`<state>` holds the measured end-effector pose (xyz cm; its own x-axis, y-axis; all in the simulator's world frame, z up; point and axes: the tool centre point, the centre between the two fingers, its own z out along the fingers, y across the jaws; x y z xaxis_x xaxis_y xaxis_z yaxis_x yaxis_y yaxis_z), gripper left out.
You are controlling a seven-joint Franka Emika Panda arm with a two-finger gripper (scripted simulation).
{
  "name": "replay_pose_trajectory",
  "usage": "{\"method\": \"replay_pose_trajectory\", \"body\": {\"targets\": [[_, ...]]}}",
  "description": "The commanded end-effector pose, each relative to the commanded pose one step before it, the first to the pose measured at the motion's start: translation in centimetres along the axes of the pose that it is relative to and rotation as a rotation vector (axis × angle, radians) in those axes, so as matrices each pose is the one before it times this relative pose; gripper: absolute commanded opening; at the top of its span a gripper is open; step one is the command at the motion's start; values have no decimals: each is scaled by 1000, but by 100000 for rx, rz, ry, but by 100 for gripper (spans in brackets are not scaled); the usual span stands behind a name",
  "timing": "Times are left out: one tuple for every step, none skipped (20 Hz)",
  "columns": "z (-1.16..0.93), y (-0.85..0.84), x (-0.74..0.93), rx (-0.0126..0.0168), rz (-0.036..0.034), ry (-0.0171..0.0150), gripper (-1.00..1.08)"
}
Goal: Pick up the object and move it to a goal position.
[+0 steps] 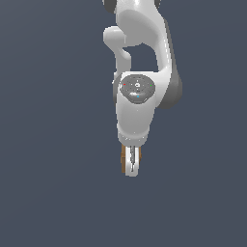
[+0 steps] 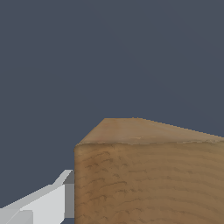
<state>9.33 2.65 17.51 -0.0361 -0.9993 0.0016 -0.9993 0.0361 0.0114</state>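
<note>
Gripper point(image 1: 130, 164) points down; cube point(image 1: 123, 160) sits between its fingers, wood showing on either side of the near finger. Wrist view: cube point(image 2: 148, 175) fills the lower right of the frame, one finger point(image 2: 48, 203) flush against its side. Jaws look clamped on cube. Judged step: grasp made. Next: lift and carry; no goal marker visible.

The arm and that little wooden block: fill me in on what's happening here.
A white Franka arm is working alone against a plain grey backdrop. Its gripper points down and is closed around the small orange-brown cube, which peeks out on either side of the fingers in the exterior view. The wrist view shows the cube's wood-grain face up close, with one finger against its side. No goal marker is visible, so how far it has to travel can't be told.
</note>
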Motion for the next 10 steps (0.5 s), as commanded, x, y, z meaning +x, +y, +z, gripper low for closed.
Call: {"method": "replay_pose_trajectory", "body": {"targets": [[-1827, -723, 354, 1120, 0, -117, -100], [-353, -161, 109, 0, 0, 0, -100], [-299, -141, 92, 0, 0, 0, -100], [-247, -121, 75, 0, 0, 0, -100], [-195, -102, 58, 0, 0, 0, -100], [-145, -83, 42, 0, 0, 0, -100], [-98, -65, 27, 0, 0, 0, -100], [-58, -47, 15, 0, 0, 0, -100], [-26, -28, 6, 0, 0, 0, -100], [-6, -9, 1, 0, 0, 0, -100]]}}
